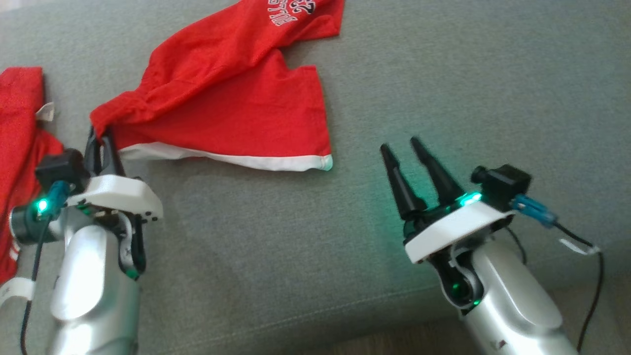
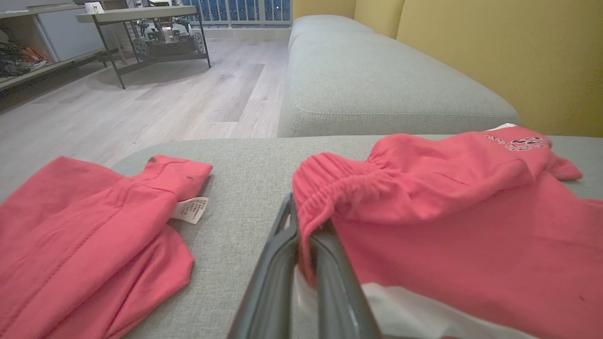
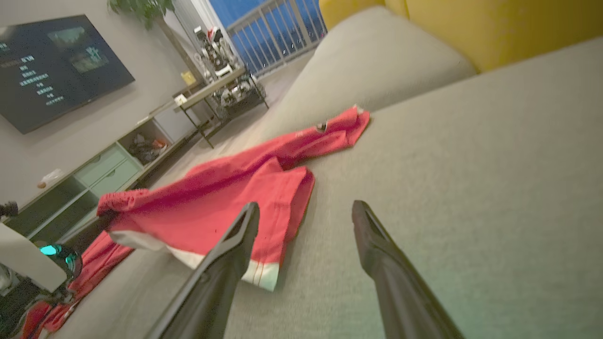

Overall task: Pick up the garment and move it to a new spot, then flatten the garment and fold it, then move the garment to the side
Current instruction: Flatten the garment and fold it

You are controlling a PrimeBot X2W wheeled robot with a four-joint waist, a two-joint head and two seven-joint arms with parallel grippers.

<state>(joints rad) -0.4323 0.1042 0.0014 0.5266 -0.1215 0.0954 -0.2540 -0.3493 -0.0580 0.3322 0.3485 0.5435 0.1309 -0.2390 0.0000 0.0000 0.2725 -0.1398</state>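
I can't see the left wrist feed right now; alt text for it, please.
The left gripper is shut on the elastic waistband of the red garment, which is spread on a grey sofa cushion. A second red garment lies apart to the view's left.

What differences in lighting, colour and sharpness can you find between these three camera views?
Head view: a green glow beside the right pincer tints the grey cushion, and the garment reads deep red. Left wrist view: that garment looks paler, pinkish; the left pincer is soft near the lens. Right wrist view: the scene sits tilted, with fingers blurred in front.
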